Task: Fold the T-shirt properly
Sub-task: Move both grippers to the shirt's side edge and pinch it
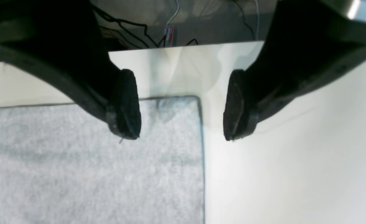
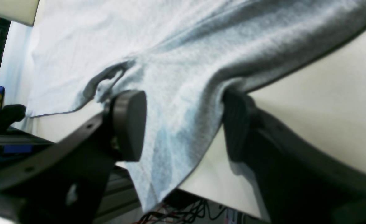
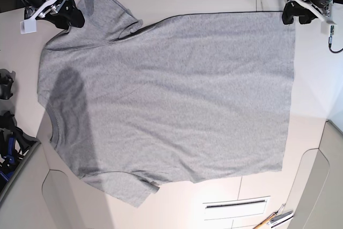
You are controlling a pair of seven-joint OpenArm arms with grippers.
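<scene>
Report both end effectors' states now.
Left end effector: open, over the T-shirt corner, holding nothing.
Right end effector: open, straddling the sleeve, not clamped.

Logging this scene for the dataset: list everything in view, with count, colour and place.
T-shirt: one, heather grey, spread flat across the table, neck toward the base view's left.
Table: one, cream white, under the shirt.
Tools: apparently two, bottom right table edge; too small to identify.
Cables: several, black and white, on the floor beyond the table.
Left hand: one, black, open above the shirt's hem corner.
Right hand: one, black, open around a sleeve edge.
</scene>
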